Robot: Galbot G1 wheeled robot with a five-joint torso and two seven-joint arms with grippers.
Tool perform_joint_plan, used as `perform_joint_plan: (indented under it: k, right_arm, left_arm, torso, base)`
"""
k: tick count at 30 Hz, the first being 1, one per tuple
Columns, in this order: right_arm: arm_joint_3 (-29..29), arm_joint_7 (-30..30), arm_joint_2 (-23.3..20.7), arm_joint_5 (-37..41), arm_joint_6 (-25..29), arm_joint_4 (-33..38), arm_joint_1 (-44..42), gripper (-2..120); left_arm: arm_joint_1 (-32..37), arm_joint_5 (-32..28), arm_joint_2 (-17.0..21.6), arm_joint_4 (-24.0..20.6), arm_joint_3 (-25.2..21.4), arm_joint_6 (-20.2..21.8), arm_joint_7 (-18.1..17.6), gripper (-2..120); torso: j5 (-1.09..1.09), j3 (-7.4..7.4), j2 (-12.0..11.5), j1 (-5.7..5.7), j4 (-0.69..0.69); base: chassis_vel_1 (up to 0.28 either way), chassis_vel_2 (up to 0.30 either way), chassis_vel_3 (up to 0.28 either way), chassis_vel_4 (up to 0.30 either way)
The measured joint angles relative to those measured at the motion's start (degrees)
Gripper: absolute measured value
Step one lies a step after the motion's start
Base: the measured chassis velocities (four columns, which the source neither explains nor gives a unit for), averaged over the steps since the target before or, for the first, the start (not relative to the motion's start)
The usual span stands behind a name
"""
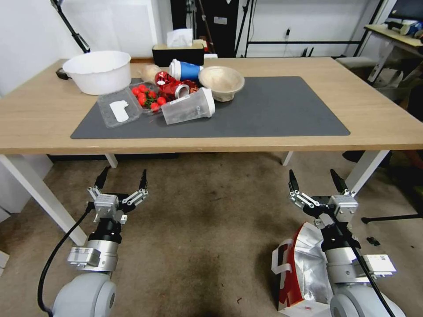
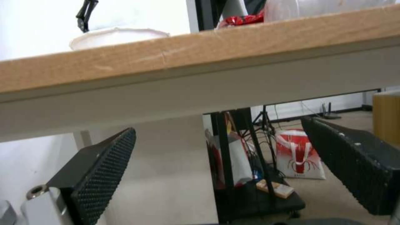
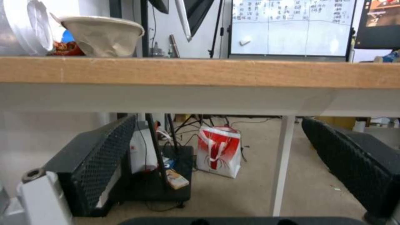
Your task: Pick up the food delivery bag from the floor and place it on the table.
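Observation:
The food delivery bag point(image 1: 299, 273) stands on the floor point(image 1: 198, 211) at the near right. It is red and white, open at the top with silver foil lining showing, and my right arm hides part of it. My right gripper point(image 1: 313, 176) hangs open just beyond the bag, low in front of the table point(image 1: 374, 110), with nothing between its fingers. On the near left my left gripper point(image 1: 124, 174) is also open and empty, below the table's front edge. Both wrist views look under the tabletop, past the open left gripper point(image 2: 218, 125) and right gripper point(image 3: 218, 120).
A tipped clear cup point(image 1: 189, 105), a tomato box point(image 1: 147, 97) and a beige bowl point(image 1: 221, 81) crowd the dark mat's point(image 1: 273, 110) left half, with a white bowl on the bare wood beside it. White table legs point(image 1: 39, 193) point(image 1: 365, 169) flank the arms. Another red-and-white bag point(image 3: 218, 150) and a black cart point(image 3: 167, 184) sit beyond the table.

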Motion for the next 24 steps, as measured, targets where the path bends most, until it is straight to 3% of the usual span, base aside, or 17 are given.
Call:
perform_joint_plan:
  k: [24]
  right_arm:
    - [-0.1, -0.2, 0.5, 0.0, 0.8, -0.5, -0.2, 100]
  left_arm:
    - [0.5, 0.2, -0.4, 0.0, -0.1, -0.8, 0.3, 99]
  torso:
    - [0.00, -3.85, -5.8, -1.91, 0.00]
  base:
    - [0.000, 0.000, 0.000, 0.000]
